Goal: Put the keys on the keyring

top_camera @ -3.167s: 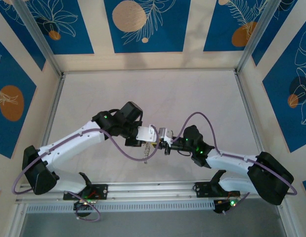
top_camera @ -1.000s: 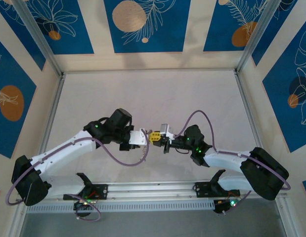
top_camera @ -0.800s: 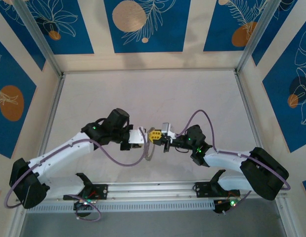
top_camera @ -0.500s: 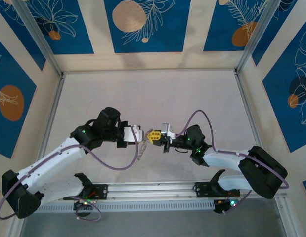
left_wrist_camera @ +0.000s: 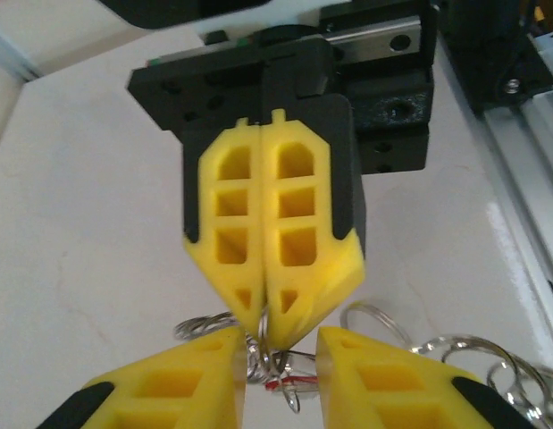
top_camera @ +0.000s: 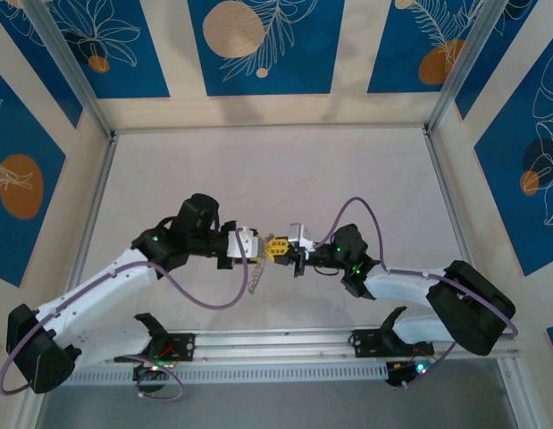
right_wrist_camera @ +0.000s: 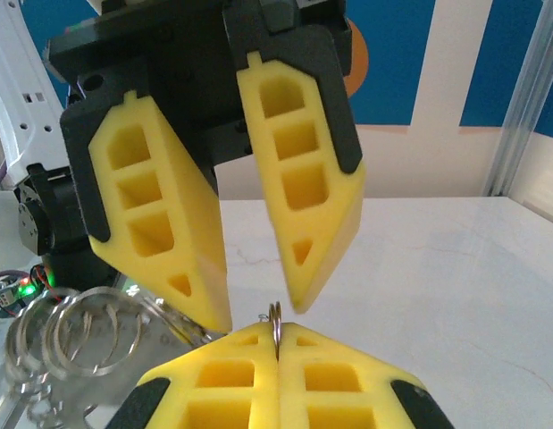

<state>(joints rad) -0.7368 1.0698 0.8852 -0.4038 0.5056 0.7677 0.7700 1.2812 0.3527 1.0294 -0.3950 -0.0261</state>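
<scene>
My right gripper (right_wrist_camera: 276,332) is shut on the keyring (right_wrist_camera: 276,315), a small silver split ring standing upright at its fingertips. From that ring a string of silver wire rings (top_camera: 255,277) hangs toward the table; more loops (right_wrist_camera: 79,335) show in the right wrist view. My left gripper (left_wrist_camera: 280,341) faces the right gripper (left_wrist_camera: 265,331) tip to tip, jaws apart. Between them lies a tangle of rings with a tiny red-marked key (left_wrist_camera: 289,382). Whether the left pads touch the tangle I cannot tell. From above, the left gripper (top_camera: 251,246) and right gripper (top_camera: 276,248) meet mid-table.
An aluminium rail (top_camera: 276,344) with both arm bases runs along the near edge. Metal posts and blue patterned walls (top_camera: 258,45) enclose the pale table (top_camera: 276,170). Purple cables (top_camera: 200,290) loop off both arms.
The left arm has drawn back a little to the left and its jaws have parted. The right gripper has turned a little and shut on the ring. The ring string still dangles between them.
</scene>
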